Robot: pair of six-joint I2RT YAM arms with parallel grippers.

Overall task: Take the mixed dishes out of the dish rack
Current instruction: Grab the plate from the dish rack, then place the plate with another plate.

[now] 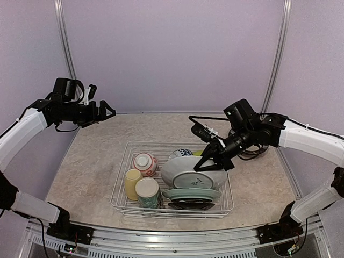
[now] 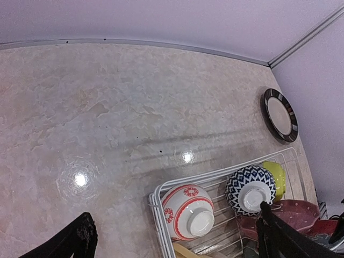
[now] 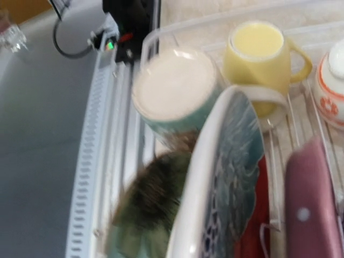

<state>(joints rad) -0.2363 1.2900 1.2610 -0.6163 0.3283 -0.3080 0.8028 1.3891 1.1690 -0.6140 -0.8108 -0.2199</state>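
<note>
The dish rack (image 1: 122,183) holds the mixed dishes: a red-patterned bowl (image 1: 145,163), a pale yellow mug (image 1: 132,183), a floral cup (image 1: 148,192), a black-and-white bowl (image 1: 181,153), a lime-green bowl (image 1: 199,153), a teal plate (image 1: 192,193) and a black plate (image 1: 191,205). A grey-white plate (image 1: 188,174) leans tilted among them, and my right gripper (image 1: 207,164) is shut on its upper rim. In the right wrist view no finger shows against that plate's white rim (image 3: 215,177). My left gripper (image 1: 105,111) hangs open and empty, high above the table's back left.
A black-rimmed plate (image 2: 279,114) lies on the marble table (image 1: 91,161) beyond the rack's far right corner. A maroon plate (image 3: 312,199) stands behind the grey-white one. The metal frame rail (image 1: 177,236) runs along the near edge, and purple walls close the back and sides.
</note>
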